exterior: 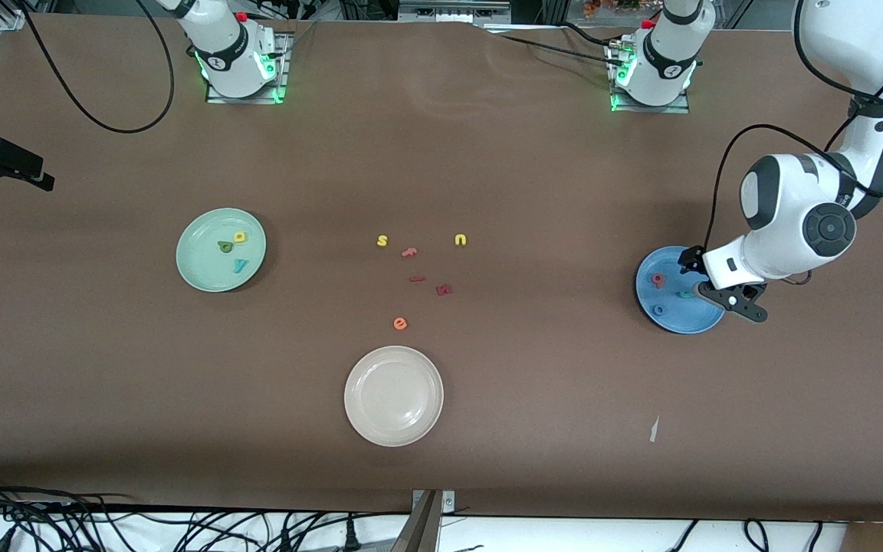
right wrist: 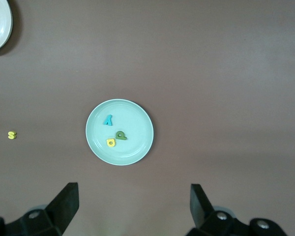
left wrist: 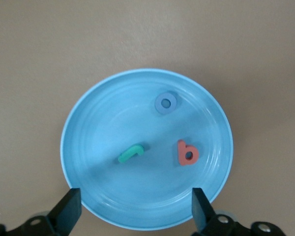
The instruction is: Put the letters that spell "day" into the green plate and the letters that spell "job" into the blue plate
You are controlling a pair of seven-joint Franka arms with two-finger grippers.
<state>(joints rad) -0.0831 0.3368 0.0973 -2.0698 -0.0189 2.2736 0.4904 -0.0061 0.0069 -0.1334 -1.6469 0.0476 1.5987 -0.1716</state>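
Observation:
The green plate (exterior: pixel 200 268) lies toward the right arm's end of the table. It holds the dark green d (exterior: pixel 224 246), the yellow a (exterior: pixel 240 237) and the teal y (exterior: pixel 239 265). The blue plate (exterior: pixel 671 318) lies toward the left arm's end and holds the salmon b (exterior: pixel 658 280), the blue o (exterior: pixel 658 310) and the teal j (exterior: pixel 685 294). My left gripper (exterior: pixel 713 282) hangs open just over the blue plate's (left wrist: pixel 98 128) rim, empty, with j (left wrist: pixel 131 153), o (left wrist: pixel 165 103) and b (left wrist: pixel 187 152) lying free. My right gripper (right wrist: pixel 134 206) is open and empty, high over the table beside the green plate (right wrist: pixel 137 123).
An off-white plate (exterior: pixel 393 418) sits nearer the front camera at mid-table. Between the plates lie a yellow s (exterior: pixel 382 241), a yellow u (exterior: pixel 461 240), an orange e (exterior: pixel 400 323) and dark red letters (exterior: pixel 444 289). A paper scrap (exterior: pixel 654 429) lies nearer the front edge.

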